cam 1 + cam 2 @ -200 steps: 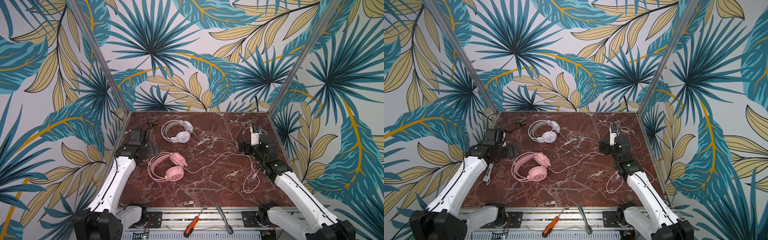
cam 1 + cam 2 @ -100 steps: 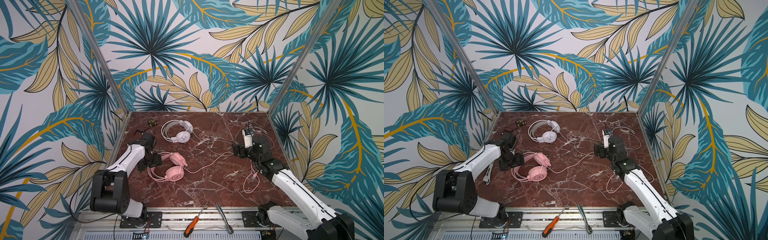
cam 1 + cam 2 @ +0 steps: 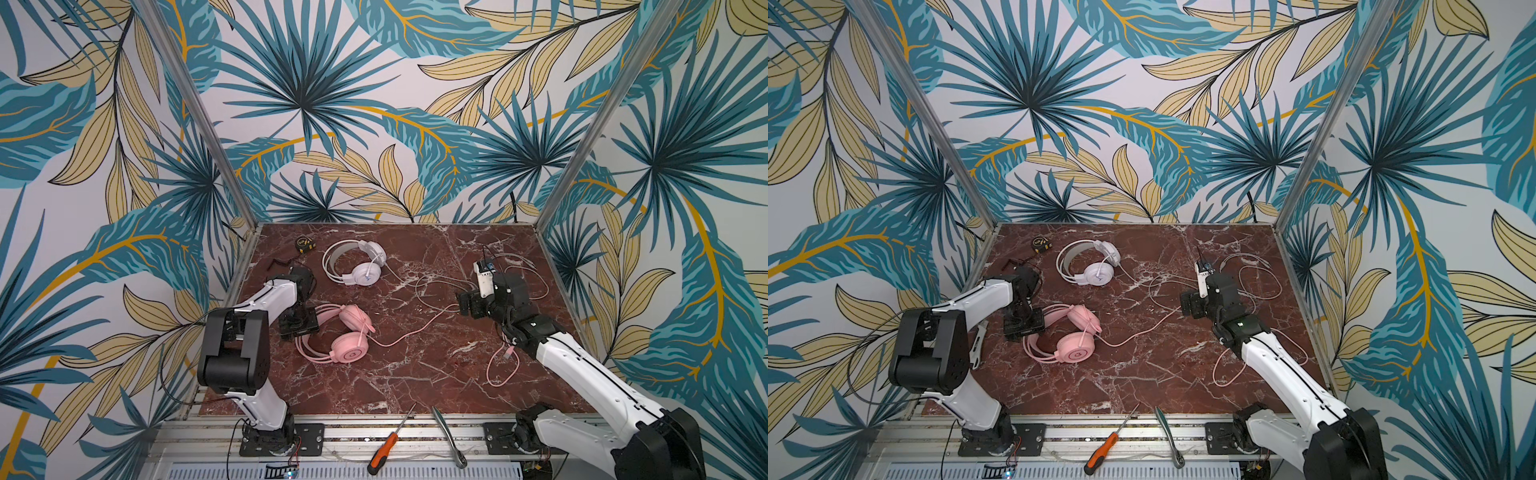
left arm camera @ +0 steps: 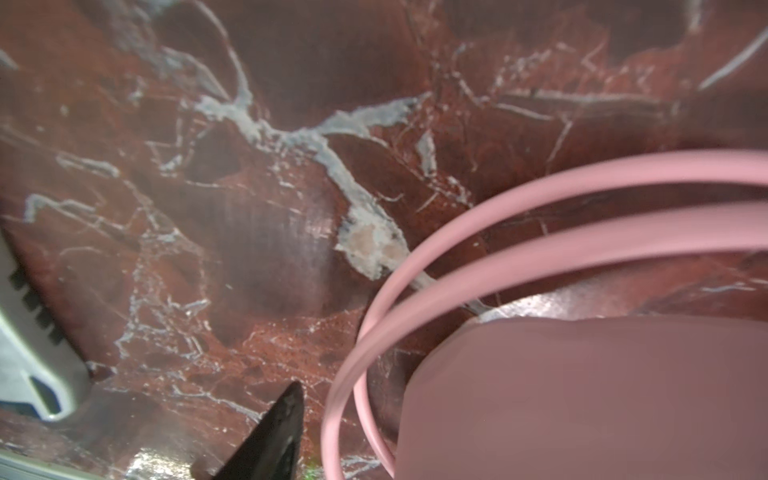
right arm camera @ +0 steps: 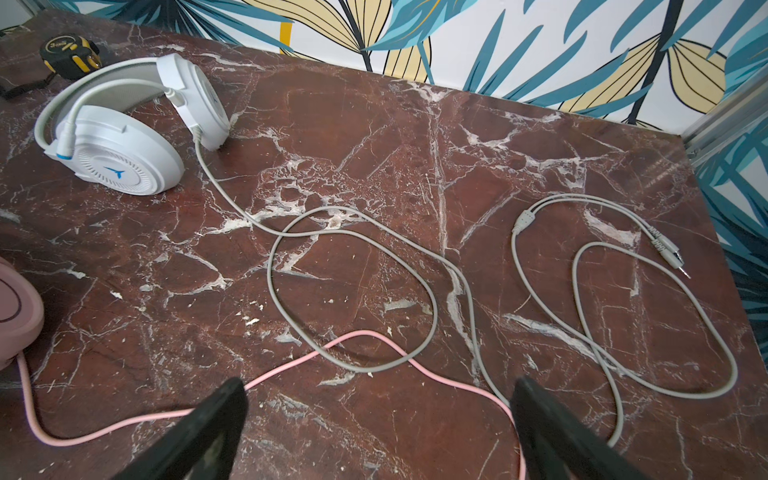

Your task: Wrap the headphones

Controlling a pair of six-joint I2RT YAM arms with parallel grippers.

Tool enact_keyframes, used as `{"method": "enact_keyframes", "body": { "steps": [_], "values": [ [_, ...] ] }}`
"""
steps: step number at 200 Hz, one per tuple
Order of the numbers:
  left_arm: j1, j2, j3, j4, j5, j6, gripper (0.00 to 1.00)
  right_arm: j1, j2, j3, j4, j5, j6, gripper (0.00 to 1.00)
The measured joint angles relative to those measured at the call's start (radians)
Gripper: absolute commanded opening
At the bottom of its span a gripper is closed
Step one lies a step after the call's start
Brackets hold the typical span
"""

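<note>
Left gripper (image 3: 301, 328) at the pink headphones (image 3: 349, 351) — its jaws we cannot tell; right gripper (image 5: 380, 395) spread wide over pink cable (image 5: 291, 365).

Both top views hang high over the front edge and face the back wall (image 3: 374, 124). They are far off and nearly alike, and the whole marble surface (image 3: 415, 374) lies in the lower middle of the frame. The left wrist view sits very close above that surface, blurred, with the pink headphones (image 4: 582, 395) and one of the left fingers (image 4: 270, 436) crowding in. The right wrist view looks low and slantwise past the right fingers (image 5: 199, 436) toward the back wall. It shares the white headphones (image 5: 124, 158) and the pink cable (image 5: 361, 334) with both top views.
</note>
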Motion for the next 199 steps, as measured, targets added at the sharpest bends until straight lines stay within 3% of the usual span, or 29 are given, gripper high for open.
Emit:
{"method": "enact_keyframes", "body": {
  "steps": [16, 27, 93, 111, 164, 183, 199],
  "values": [
    [0.000, 0.015, 0.000, 0.005, -0.002, 0.007, 0.43, 0.008, 0.002, 0.003, 0.000, 0.008, -0.001, 1.00],
    [0.000, 0.024, 0.000, 0.006, -0.003, 0.006, 0.43, 0.011, 0.003, 0.005, 0.000, 0.014, -0.003, 1.00],
    [0.002, 0.027, 0.000, -0.001, 0.026, 0.013, 0.62, 0.020, 0.018, 0.019, -0.001, 0.034, -0.012, 1.00],
    [0.002, 0.027, 0.000, -0.008, 0.037, 0.013, 0.62, 0.021, 0.021, 0.023, -0.002, 0.039, -0.014, 1.00],
    [0.002, 0.047, 0.004, -0.021, 0.051, 0.014, 0.49, 0.028, 0.025, 0.023, -0.003, 0.042, -0.021, 1.00],
    [0.003, 0.048, 0.005, -0.023, 0.053, 0.011, 0.51, 0.030, 0.026, 0.024, -0.003, 0.042, -0.030, 1.00],
    [0.003, 0.048, 0.006, -0.026, 0.051, 0.010, 0.60, 0.031, 0.026, 0.025, -0.004, 0.042, -0.038, 1.00]
  ]
}}
